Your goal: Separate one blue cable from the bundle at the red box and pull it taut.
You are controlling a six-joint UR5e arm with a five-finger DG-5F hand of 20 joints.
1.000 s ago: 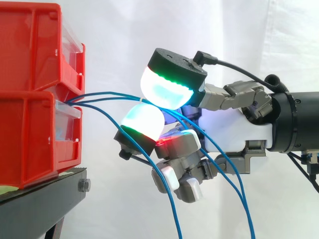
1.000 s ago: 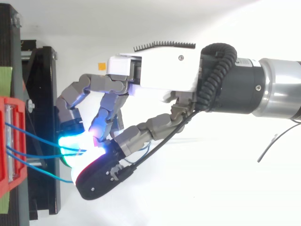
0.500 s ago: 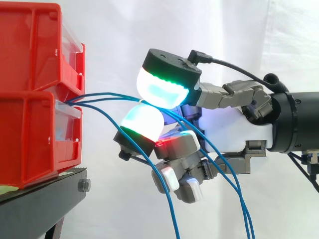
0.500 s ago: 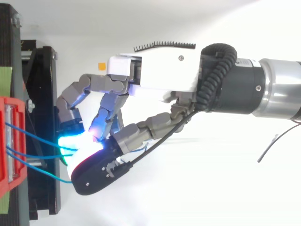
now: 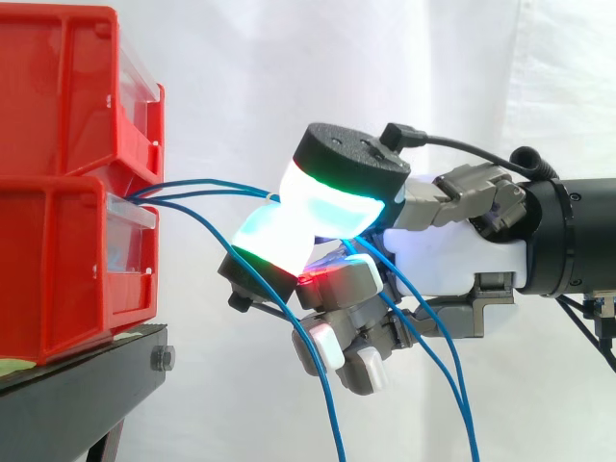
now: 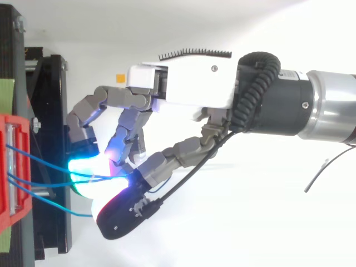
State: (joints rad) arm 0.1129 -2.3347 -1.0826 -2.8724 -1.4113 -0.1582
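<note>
Lab: white curtain (image 5: 404, 67), red bins (image 5: 58, 241).

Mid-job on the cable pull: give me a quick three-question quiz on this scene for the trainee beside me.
1. True or false: the thin blue cables leave the stacked red plastic bins on the side facing the robot's hand.
2. In the side view, what closes on a cable? A) two glowing fingertip pads B) the palm alone C) a person's hand
3. Fill in: past the hand, the loose cables hang ___ towards the bottom edge of the side view.
Key: 1 true; 2 A; 3 down.
</note>
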